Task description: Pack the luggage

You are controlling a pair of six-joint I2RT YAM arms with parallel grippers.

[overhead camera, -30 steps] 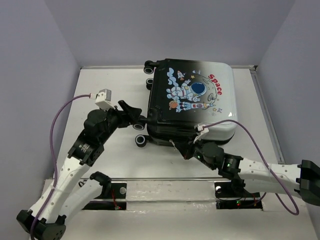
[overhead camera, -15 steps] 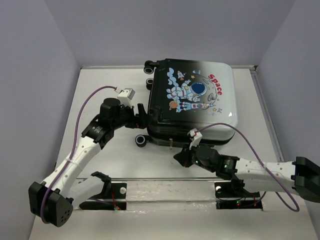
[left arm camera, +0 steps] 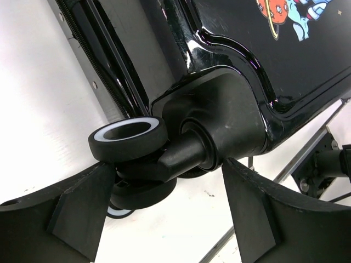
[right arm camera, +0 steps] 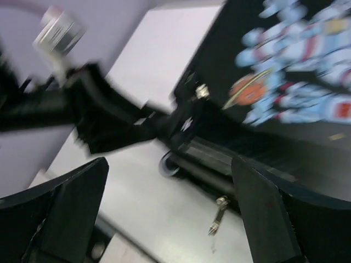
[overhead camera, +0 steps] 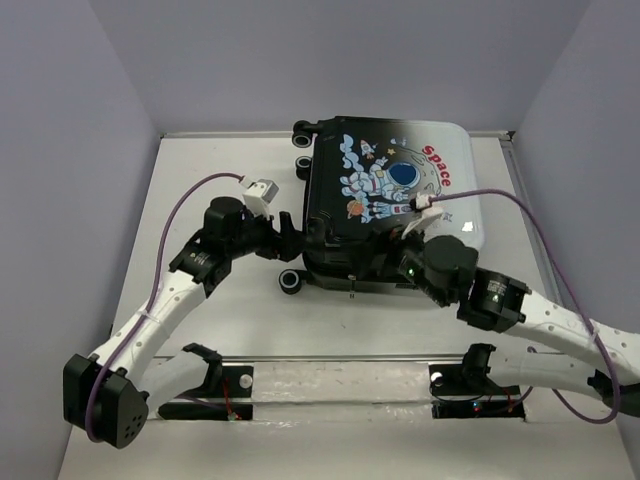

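Suitcase (overhead camera: 390, 195): lies flat on the far middle of the tabletop (overhead camera: 200, 170) with its two shells together. The astronaut print and the red "Space" face up, and the shell fades from black on the left to white on the right.
Wheels: black, along the suitcase's left side, two at the far corner and two at the near corner.
Left tool (overhead camera: 295, 237): open, reaching in from the left at the near-left corner of the suitcase. In the left wrist view its fingers (left arm camera: 82, 208) stand either side of the corner wheel mount, with the wheel (left arm camera: 129, 137) just beside the left finger. Whether they touch cannot be told.
Right tool (overhead camera: 375, 255): open, low over the near edge of the suitcase, its arm coming in from the right. Its wrist view is blurred, with both fingers (right arm camera: 71, 208) wide apart and nothing between them.
Zip pull (right arm camera: 216, 216): hangs from the near edge of the suitcase, over the tabletop.
Cables: a purple one loops above each arm.
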